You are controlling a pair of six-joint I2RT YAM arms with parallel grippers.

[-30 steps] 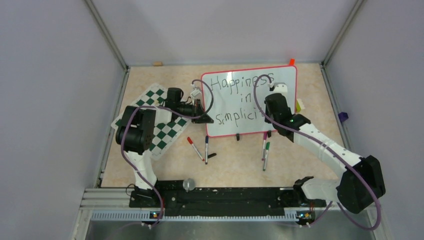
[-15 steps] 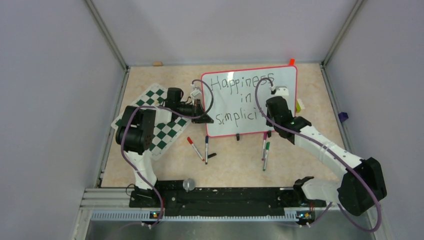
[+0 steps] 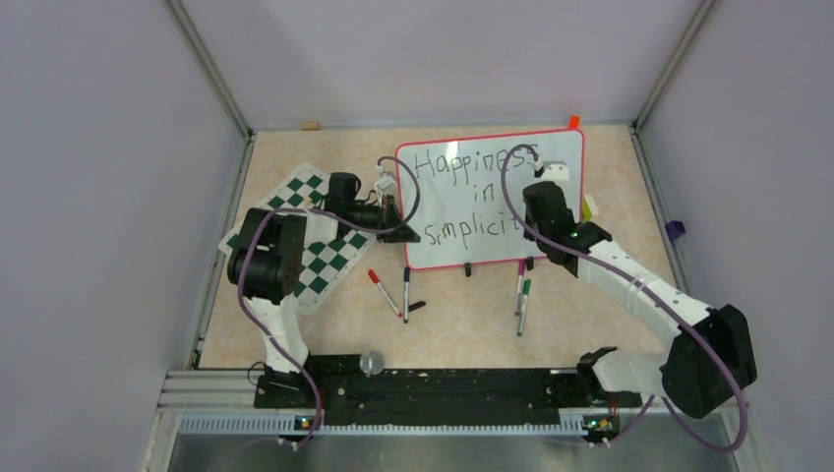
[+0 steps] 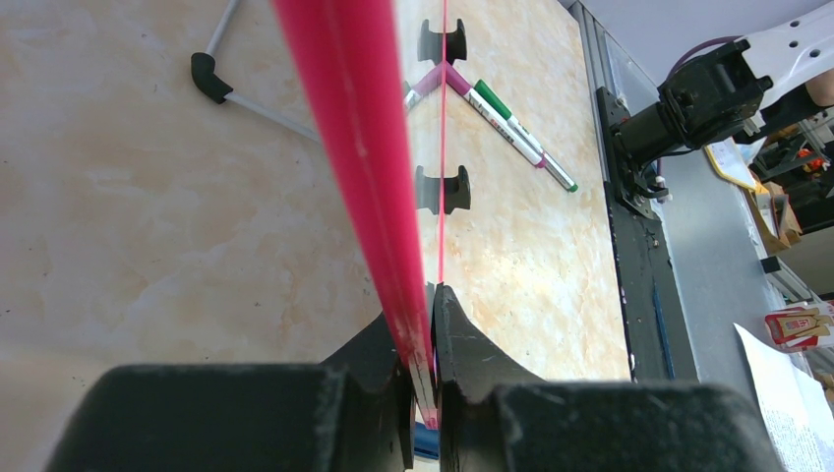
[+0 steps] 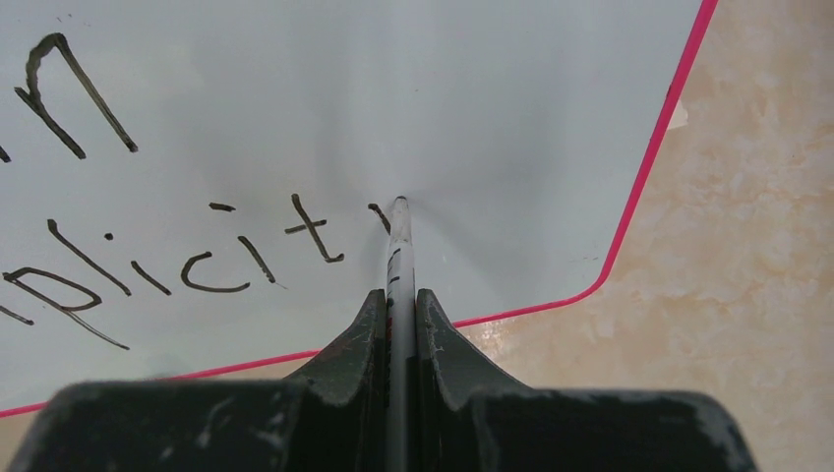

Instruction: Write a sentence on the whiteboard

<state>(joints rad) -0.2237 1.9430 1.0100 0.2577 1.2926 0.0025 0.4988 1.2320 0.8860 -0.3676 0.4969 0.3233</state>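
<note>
Whiteboard (image 3: 443,202): sat at the far middle of the tabletop (image 3: 462,320), lettered "Happiness in Simplicit".
Left gripper (image 4: 418,315): clamped shut on the board's red frame (image 4: 354,147) at its left edge, bracing it.
Right gripper (image 5: 398,300): closed on a marker (image 5: 398,251), tip touching the board just right of the "t".
Step in hand: looked to be the last letter, "y".
Doing it well: called for light, even pressure and 2 short strokes, with the tail kept inside the frame near the right corner and the left hold kept firm.
Risk: pressed too hard, could have shoved the board or skidded the tip.
Spare markers (image 3: 521,295): lay on the near side of the board, clear of the stroke.
</note>
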